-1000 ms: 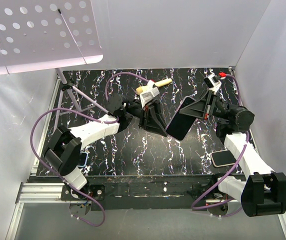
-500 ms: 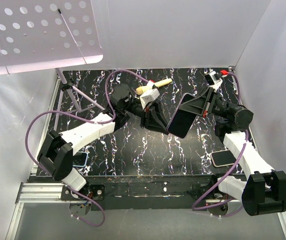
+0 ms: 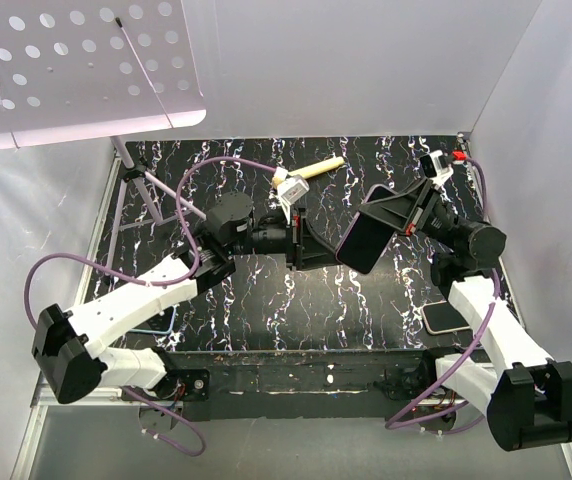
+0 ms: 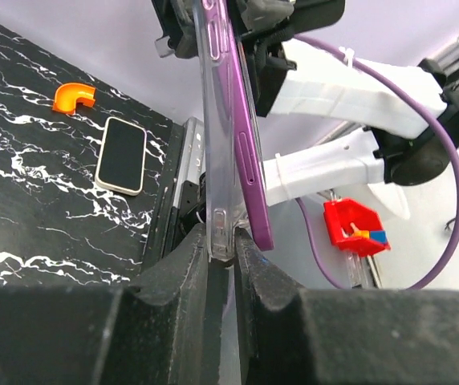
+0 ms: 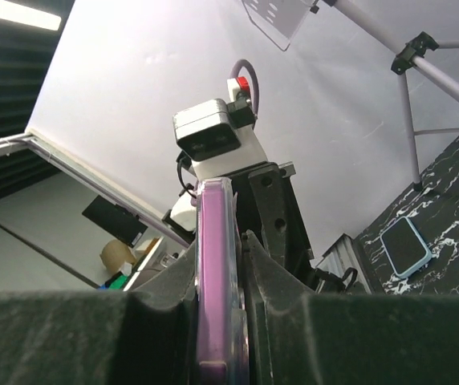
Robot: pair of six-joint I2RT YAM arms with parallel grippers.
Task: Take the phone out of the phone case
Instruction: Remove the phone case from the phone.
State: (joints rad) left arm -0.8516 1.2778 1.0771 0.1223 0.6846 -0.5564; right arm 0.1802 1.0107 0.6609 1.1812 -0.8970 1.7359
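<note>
A purple phone (image 3: 363, 240) in a clear case is held in the air between both grippers, above the middle of the table. My left gripper (image 3: 318, 243) is shut on the clear case's edge (image 4: 213, 120). In the left wrist view (image 4: 221, 241) the purple phone (image 4: 245, 128) stands a little off the case at its near end. My right gripper (image 3: 394, 213) is shut on the phone's other end. In the right wrist view (image 5: 217, 249) the phone (image 5: 216, 289) fills the gap between the fingers.
A cream phone (image 3: 446, 316) lies at the near right, a blue-cased phone (image 3: 162, 322) at the near left. An orange piece (image 4: 73, 96) lies on the table. A wooden-handled brush (image 3: 308, 171) lies at the back. A tripod stand (image 3: 151, 195) with a perforated plate (image 3: 76, 65) stands back left.
My left arm has turned and its gripper now points level at the phone's edge. The phone and right gripper have shifted slightly up and right.
</note>
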